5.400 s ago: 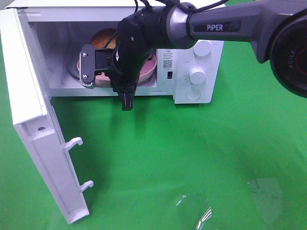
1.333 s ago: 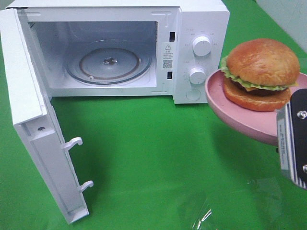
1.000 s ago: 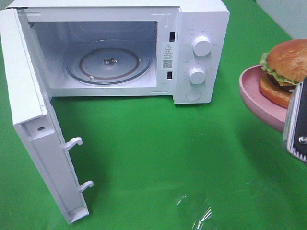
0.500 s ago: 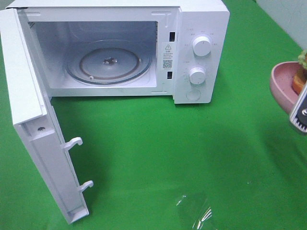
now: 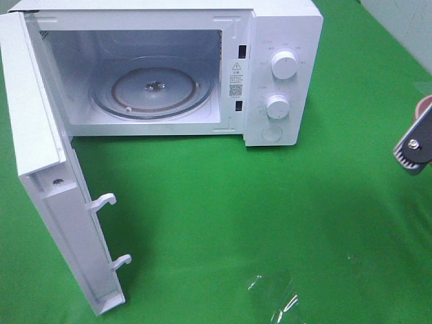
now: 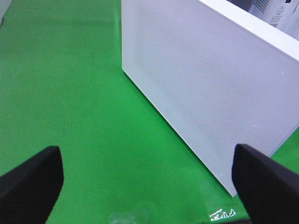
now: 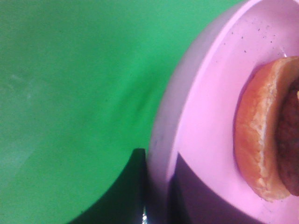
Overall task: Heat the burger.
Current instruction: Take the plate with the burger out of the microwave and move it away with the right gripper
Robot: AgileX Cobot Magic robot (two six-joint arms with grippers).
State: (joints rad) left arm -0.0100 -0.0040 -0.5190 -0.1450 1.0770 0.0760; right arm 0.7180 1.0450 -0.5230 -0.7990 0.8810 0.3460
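Note:
The burger point(image 7: 261, 140) lies on the round pink plate point(image 7: 210, 93); the right wrist view shows its lower bun and brown patty. My right gripper point(image 7: 156, 196) is shut on the plate's rim and holds it above the green cloth. In the high view only a part of that gripper point(image 5: 413, 145) and a sliver of the plate point(image 5: 425, 106) show at the right edge, and the burger is out of frame. The white microwave point(image 5: 283, 40) stands with its door point(image 5: 47, 182) swung wide open and its glass turntable point(image 5: 154, 89) bare. My left gripper point(image 6: 149, 186) is open and empty beside the door's outer face point(image 6: 210, 88).
Green cloth point(image 5: 256, 216) covers the table. A crumpled piece of clear film point(image 5: 273, 297) lies near the front edge. The open door juts toward the front left. The microwave's two knobs point(image 5: 283, 64) face front.
My right gripper has drawn the plate with the burger out of the microwave and carried it right, almost out of the high view. The turntable is now bare.

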